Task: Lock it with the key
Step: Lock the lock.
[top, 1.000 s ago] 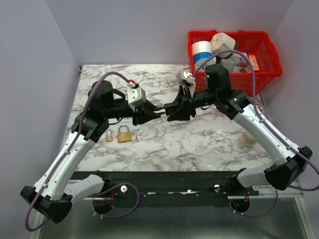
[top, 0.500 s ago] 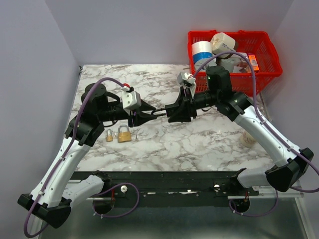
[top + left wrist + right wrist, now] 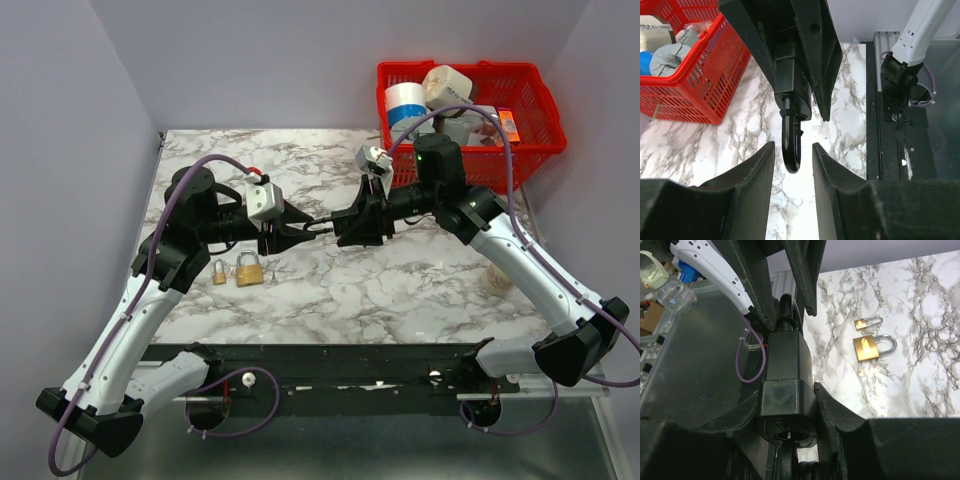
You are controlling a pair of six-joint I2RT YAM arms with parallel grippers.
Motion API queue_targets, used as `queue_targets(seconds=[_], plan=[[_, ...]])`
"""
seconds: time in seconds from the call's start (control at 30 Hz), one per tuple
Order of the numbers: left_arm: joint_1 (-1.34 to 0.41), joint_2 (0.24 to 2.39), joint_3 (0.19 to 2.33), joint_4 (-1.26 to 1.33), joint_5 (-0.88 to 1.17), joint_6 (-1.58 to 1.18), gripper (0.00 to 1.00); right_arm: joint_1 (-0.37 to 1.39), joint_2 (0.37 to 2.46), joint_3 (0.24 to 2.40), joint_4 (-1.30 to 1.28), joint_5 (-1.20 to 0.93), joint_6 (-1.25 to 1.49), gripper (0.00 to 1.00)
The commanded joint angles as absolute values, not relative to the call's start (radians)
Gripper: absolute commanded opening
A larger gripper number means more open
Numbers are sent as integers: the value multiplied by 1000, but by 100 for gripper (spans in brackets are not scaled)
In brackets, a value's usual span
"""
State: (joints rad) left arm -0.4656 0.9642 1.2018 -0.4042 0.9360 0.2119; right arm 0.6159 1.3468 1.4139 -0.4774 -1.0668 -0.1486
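The right end effector (image 3: 787, 394) is clamped on the body of the black padlock (image 3: 785, 365), one finger pressed to each flat side, and holds it in the air above the tabletop (image 3: 400, 285). At the keyway end of that body, at the bottom edge of the right wrist view, a dark stem that looks like the key (image 3: 786, 460) sticks out of the lock, though it is cut off and too dark to make out fully. The padlock's black shackle (image 3: 792, 150) points toward the left end effector (image 3: 793, 145), whose fingers stand narrowly apart on either side of the shackle's bend, with a thin strip of marble showing on each side, so they grip nothing. From above, the two arms meet nose to nose over the middle of the tabletop. Below the left arm lie two brass padlocks, the larger (image 3: 249, 270) just beside the smaller (image 3: 219, 272), both flat on the marble with some small thin metal bits near the larger one. A red basket (image 3: 460, 70) of mixed items stands at the far right corner.
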Motion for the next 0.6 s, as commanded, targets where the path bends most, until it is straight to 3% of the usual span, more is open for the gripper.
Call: queue_targets(seconds=[0.0,0.17,0.27,0.43,0.57], plan=[[-462,962,1186,-417,942,242,44,620,1310,1422,-391,-1097,-144,1],[-462,971,1187,-403,939,233,37,621,1315,1427,-390,-1108,-146,1],[-460,980,1196,-408,945,232,27,621,1313,1430,-387,-1108,-146,1],[-462,988,1206,-376,991,186,1,621,1308,1417,-377,-1075,-155,1],[-462,997,1201,-338,1040,109,0,621,1307,1410,-347,-1072,-143,1]])
